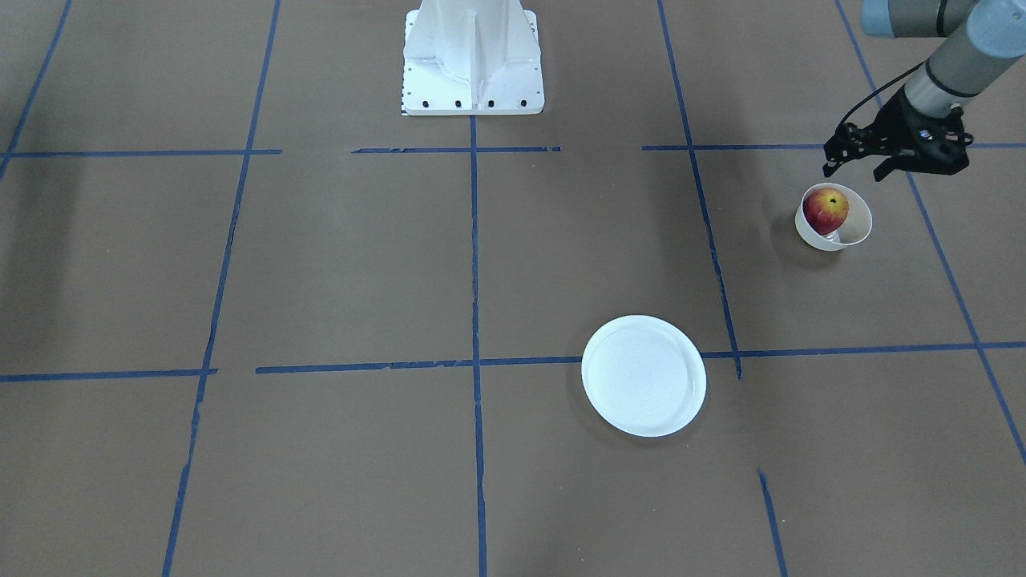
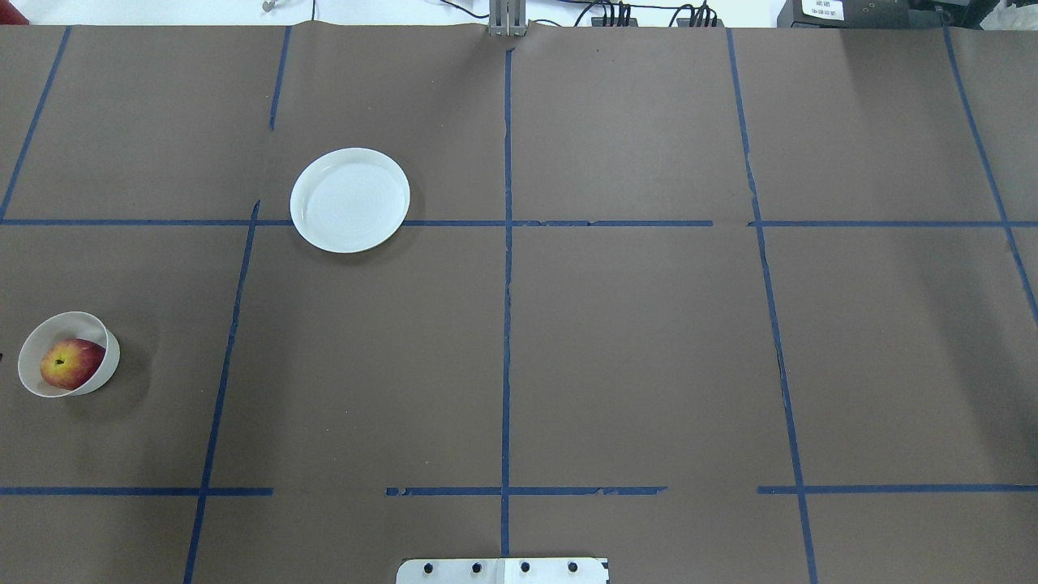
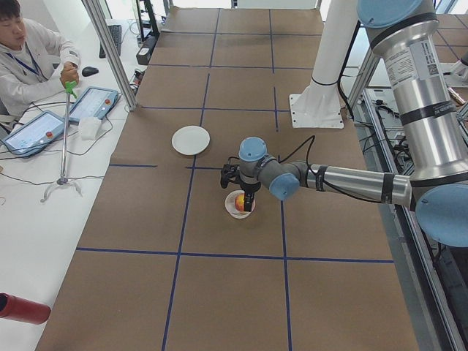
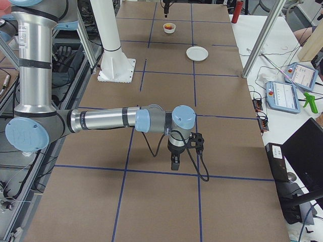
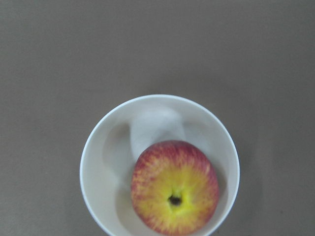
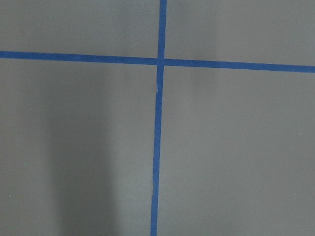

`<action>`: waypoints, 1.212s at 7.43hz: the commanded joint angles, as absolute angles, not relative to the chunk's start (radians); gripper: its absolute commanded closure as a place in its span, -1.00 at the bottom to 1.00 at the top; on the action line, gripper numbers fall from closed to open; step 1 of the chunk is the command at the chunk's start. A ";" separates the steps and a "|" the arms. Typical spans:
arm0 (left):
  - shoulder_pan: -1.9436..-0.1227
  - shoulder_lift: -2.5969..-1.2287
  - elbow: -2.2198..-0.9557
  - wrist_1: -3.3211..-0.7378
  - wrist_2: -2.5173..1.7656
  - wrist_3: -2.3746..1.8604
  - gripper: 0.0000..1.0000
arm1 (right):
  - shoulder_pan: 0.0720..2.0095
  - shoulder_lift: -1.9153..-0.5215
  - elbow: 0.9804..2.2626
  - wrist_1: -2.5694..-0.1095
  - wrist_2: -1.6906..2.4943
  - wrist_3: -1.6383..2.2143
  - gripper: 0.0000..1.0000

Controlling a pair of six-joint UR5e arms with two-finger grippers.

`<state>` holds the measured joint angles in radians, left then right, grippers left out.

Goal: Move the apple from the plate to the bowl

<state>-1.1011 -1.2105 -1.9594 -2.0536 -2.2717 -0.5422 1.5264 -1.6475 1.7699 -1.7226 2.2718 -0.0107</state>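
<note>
The red and yellow apple [image 1: 826,210] lies inside the small cream bowl [image 1: 851,239], stem dimple up. The left wrist view looks straight down on the apple [image 5: 174,194] in the bowl [image 5: 98,147]. My left gripper [image 1: 855,172] hangs open and empty just above the bowl, on its robot side. The flat white plate [image 1: 644,375] is bare; it also shows in the overhead view [image 2: 350,199]. My right gripper [image 4: 174,164] shows only in the exterior right view, low over bare table far from the bowl; I cannot tell whether it is open or shut.
The white robot base [image 1: 473,56] stands at the table's robot side. Blue tape lines [image 2: 506,324] grid the brown table. An operator [image 3: 29,58] with tablets sits beside the table, and a red bottle [image 3: 22,307] lies near that side.
</note>
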 commanded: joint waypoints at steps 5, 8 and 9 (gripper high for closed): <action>-1.600 -1.204 -1.986 -1.621 -2.316 0.215 -1.00 | 1.526 -1.647 1.769 -1.723 2.272 -0.011 -1.00; -1.603 -1.190 -1.979 -1.621 -2.359 0.212 -1.00 | 1.526 -1.647 1.770 -1.723 2.272 -0.012 -1.00; -1.606 -1.184 -1.980 -1.624 -2.359 0.212 -1.00 | 1.526 -1.647 1.769 -1.723 2.272 -0.011 -1.00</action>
<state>-1.6028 -1.1929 -1.9811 -1.6225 -2.3512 0.2111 1.5263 -1.6475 1.7697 -1.7227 2.2718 -0.0115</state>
